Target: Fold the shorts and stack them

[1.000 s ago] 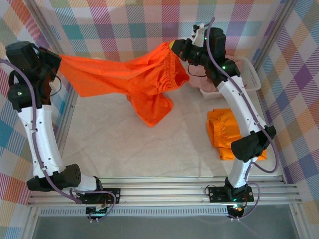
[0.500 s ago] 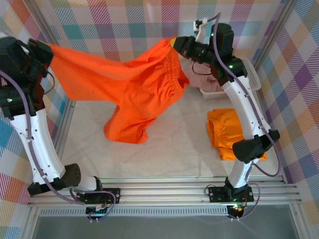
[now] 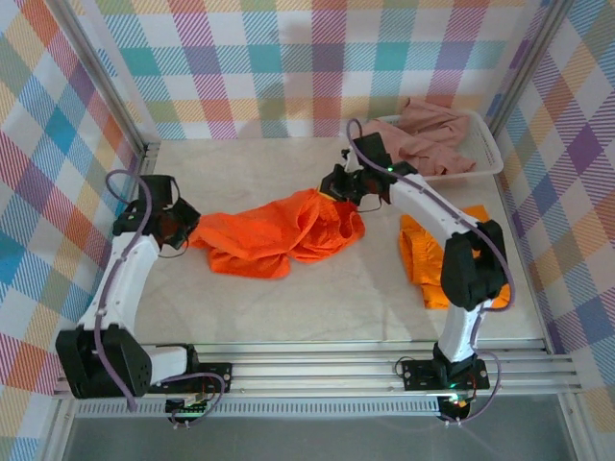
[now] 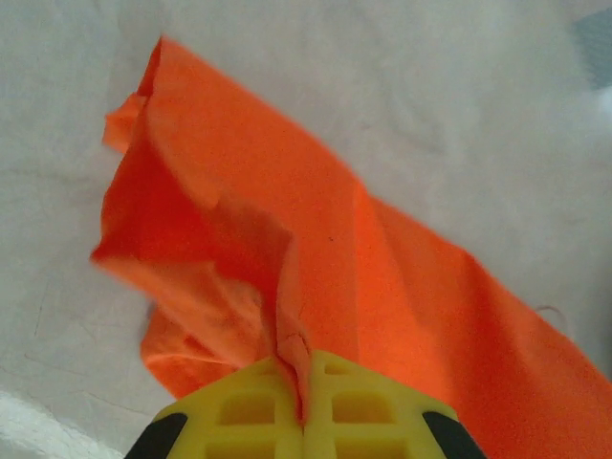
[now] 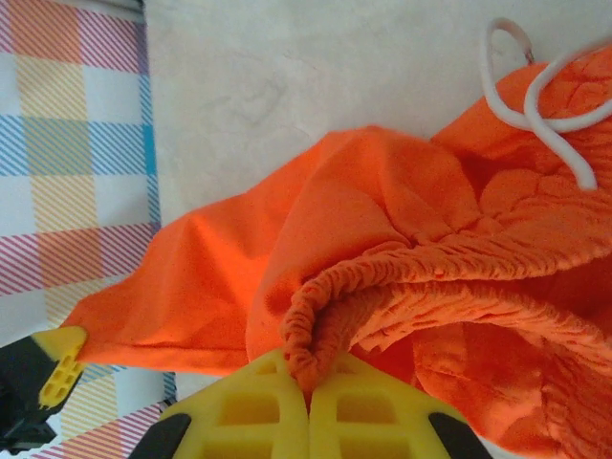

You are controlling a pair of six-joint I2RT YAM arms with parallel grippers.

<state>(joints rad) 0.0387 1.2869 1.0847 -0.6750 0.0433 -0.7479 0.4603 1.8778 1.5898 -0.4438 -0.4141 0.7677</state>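
Where my hands are swallowing or losing the cloth

The pinched edge of the orange shorts [image 4: 382, 277] is vanishing between the closed yellow fingers of my left gripper [image 4: 304, 382], the frame is cutting off those fingers' lower halves, and the cloth is running out of view to that hand's right. Ahead and to the right, a grey patch [image 4: 595, 33] is blurring beyond telling. At my right gripper [image 5: 309, 387] the waistband is disappearing into the closed jaws, and the white drawstring [image 5: 574, 124] is leaving the picture ahead-right. My right arm [image 3: 471, 274] is covering part of the second orange shorts [image 3: 423, 254].
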